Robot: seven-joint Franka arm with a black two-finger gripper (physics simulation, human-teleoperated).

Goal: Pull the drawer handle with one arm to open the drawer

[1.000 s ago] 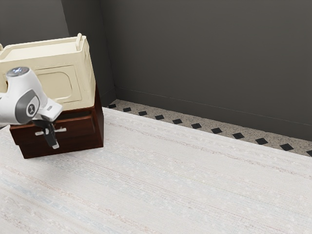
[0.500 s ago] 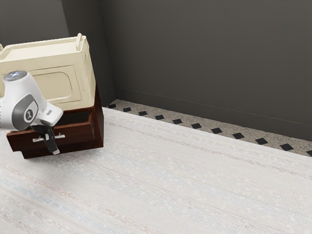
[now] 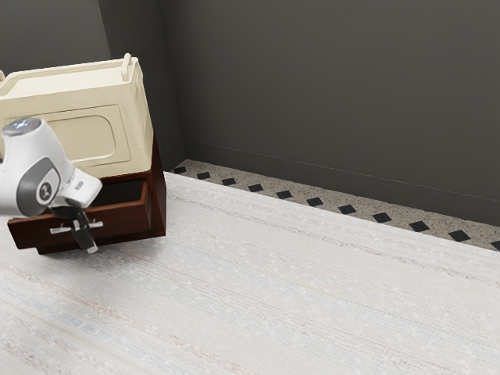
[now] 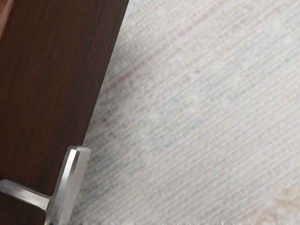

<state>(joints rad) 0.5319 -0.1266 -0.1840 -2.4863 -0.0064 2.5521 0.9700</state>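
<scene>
No words, numbers or brand name can be read. A small pale emblem [image 3: 45, 191] is seen in the exterior view on the dark grey joint cover [image 3: 30, 194] of the white robot arm [image 3: 53, 154]. Light marks are also borne by the round bluish-grey cap [image 3: 23, 126] atop the arm, but they are too small to be made out.

Handle [image 3: 62, 230] partly hidden behind the claw [image 3: 92, 249]
</scene>
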